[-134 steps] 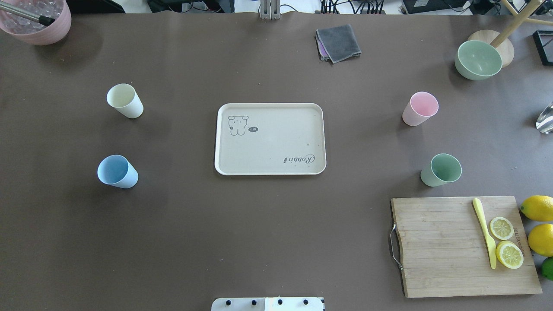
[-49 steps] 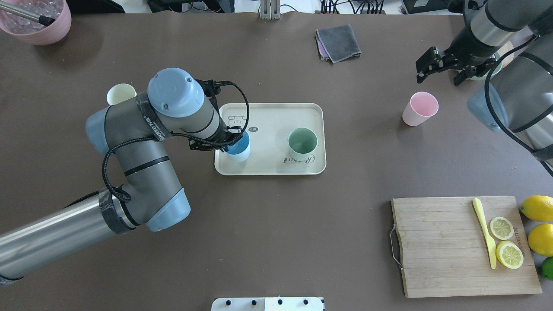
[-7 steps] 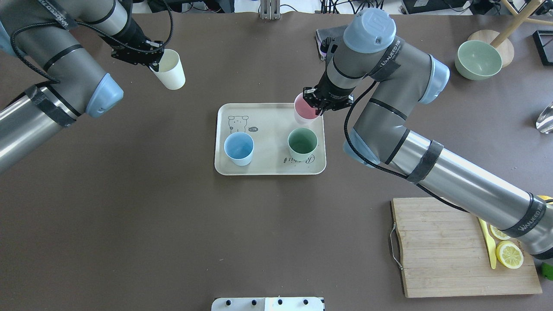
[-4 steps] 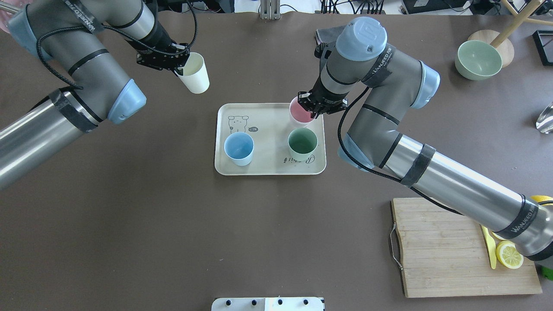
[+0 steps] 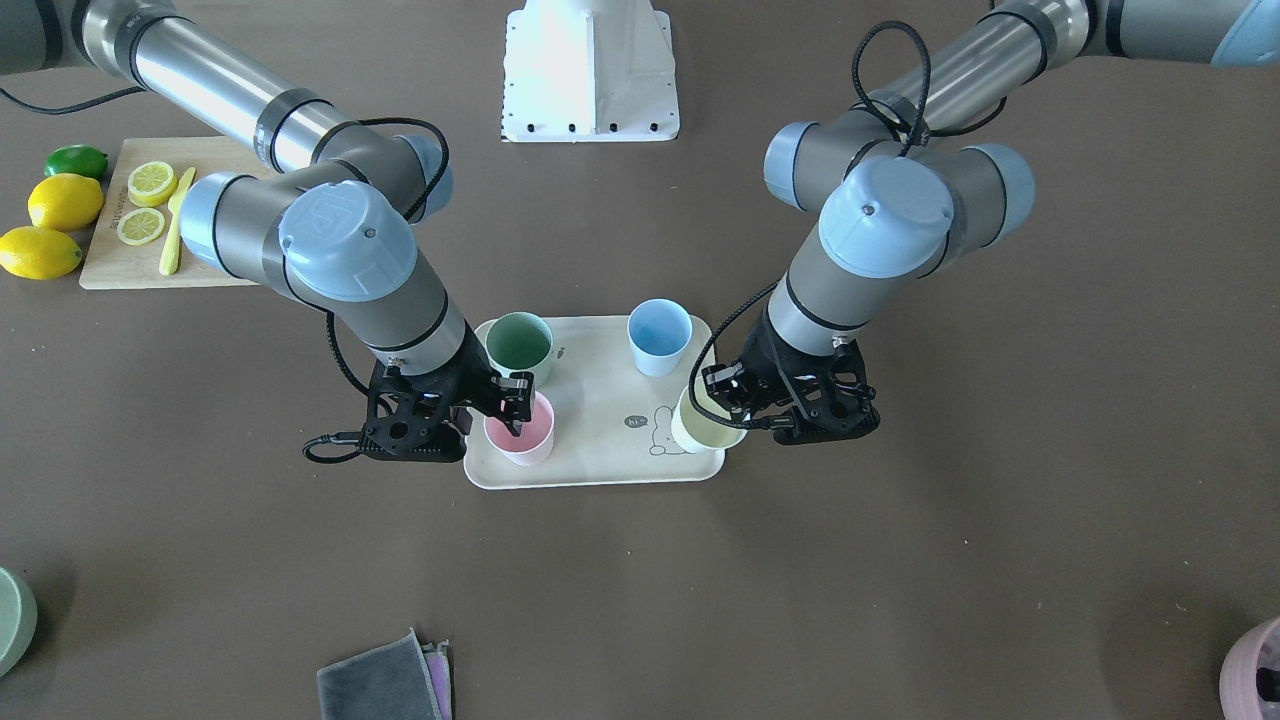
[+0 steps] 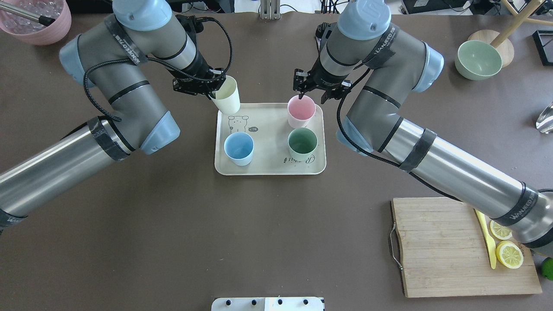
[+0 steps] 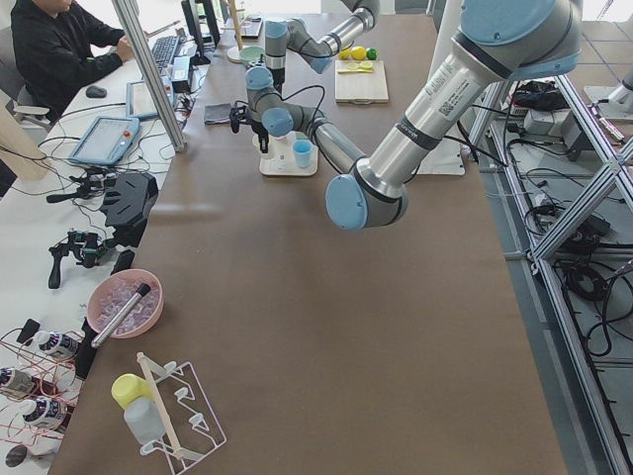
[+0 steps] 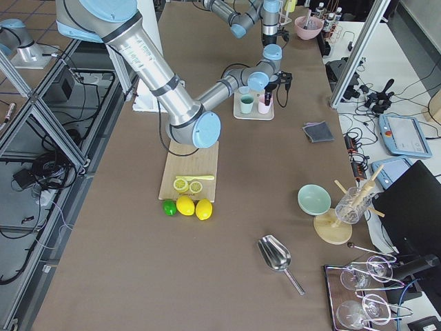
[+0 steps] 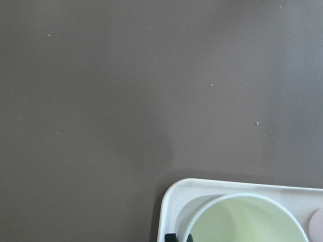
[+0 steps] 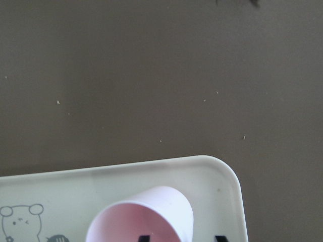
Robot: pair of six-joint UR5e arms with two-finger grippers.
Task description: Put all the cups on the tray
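Note:
The beige tray holds a blue cup, a green cup and a pink cup, all upright. My right gripper is open at the pink cup's far rim; in the right wrist view its fingertips stand apart, one on each side of the cup's wall. My left gripper is shut on the rim of a cream cup and holds it tilted over the tray's far left corner. I cannot tell whether this cup touches the tray.
A wooden cutting board with lemon slices and a yellow knife lies at the front right. A green bowl stands at the far right and a pink bowl at the far left. A grey cloth lies beyond the tray.
My left gripper has carried the cream cup right and nearer, to the tray's far left corner. My right gripper has opened and let go of the pink cup, which now stands on the tray.

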